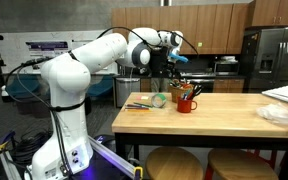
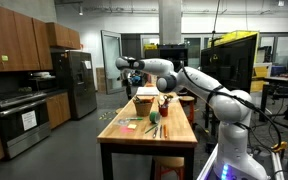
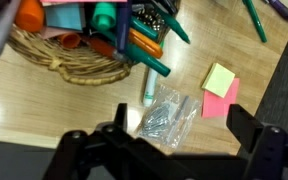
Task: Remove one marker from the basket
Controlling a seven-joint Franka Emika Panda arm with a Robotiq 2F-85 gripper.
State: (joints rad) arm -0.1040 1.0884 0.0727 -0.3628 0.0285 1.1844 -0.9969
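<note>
The basket (image 1: pixel 187 101) is a woven brown container on the wooden table with markers sticking out of its top; it also shows in an exterior view (image 2: pixel 163 103). In the wrist view its woven rim (image 3: pixel 69 68) sits at the upper left, full of markers. A green marker (image 3: pixel 105 16) stands in it among orange and dark ones. My gripper (image 1: pixel 178 66) hangs above the table, and it also shows in the wrist view (image 3: pixel 182 125). It is open and empty, with its fingers over the table beside the basket.
A plastic bag of clips (image 3: pixel 166 115), a white marker (image 3: pixel 147 92), and yellow (image 3: pixel 219 77) and pink (image 3: pixel 222 101) sticky notes lie by the basket. A pale green round object (image 1: pixel 160 100) and loose markers (image 1: pixel 138 104) are on the table. Stools stand below the table.
</note>
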